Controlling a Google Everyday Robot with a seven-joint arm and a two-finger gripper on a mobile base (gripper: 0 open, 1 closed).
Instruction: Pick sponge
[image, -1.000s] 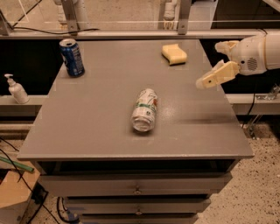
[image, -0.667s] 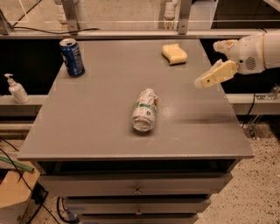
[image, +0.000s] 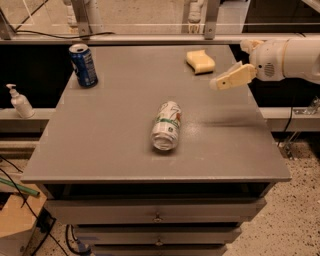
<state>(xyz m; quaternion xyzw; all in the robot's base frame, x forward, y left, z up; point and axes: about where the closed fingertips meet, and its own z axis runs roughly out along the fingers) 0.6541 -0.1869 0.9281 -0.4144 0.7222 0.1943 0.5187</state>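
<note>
While the grey bench (image: 100, 145) fills most of the camera view, the robot's white arm (image: 295, 57) reaches in from the picture's right edge, level with the bench's far right corner. Its end effector (image: 229, 65) hangs just over that right edge, released and holding nothing, with one cream finger (image: 232, 77) pointing down toward the picture's left and the other showing only as a short stub above it. A white and green can (image: 166, 125) lies on its side near the middle of the bench; its label has red marks, but I cannot read any wording. A blue can (image: 83, 65) stands upright at the far left corner, and its lettering is also unreadable. The sponge (image: 200, 61) rests flat on the bench near the far right corner, well apart from both cans. It lies near the end effector, toward the picture's left and slightly further back, with its long axis running diagonally from back-left to front-right. As I judge it, the single arm needs a short sideways reach and a descent.
</note>
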